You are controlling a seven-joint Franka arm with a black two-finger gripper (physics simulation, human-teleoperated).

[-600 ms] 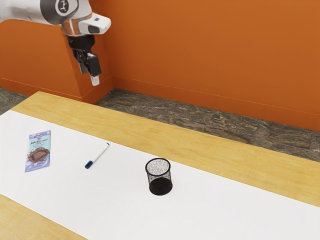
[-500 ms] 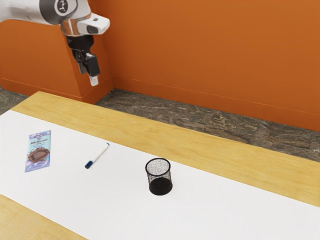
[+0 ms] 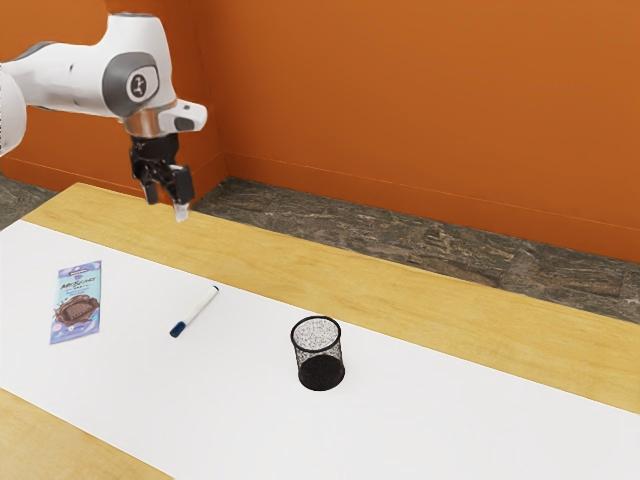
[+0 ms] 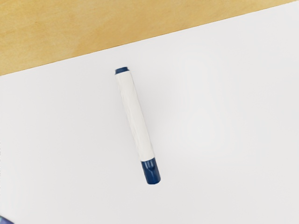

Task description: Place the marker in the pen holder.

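High above the table's far side in the exterior view is my gripper, its fingers apart with nothing between them. Below it, on the white mat, lies the marker, white with a dark blue cap and a blue end. My wrist view looks down on the same marker, lying flat and untouched. To the marker's right in the exterior view, the black mesh pen holder stands upright on the mat, with nothing visible inside.
A chocolate bar packet lies on the white mat, toward the exterior view's left. Its corner edges into the wrist view. Bare wood runs along the mat's far side, with an orange wall beyond.
My hand has come down and slightly toward the exterior view's left. The marker, pen holder and packet have stayed where they were.
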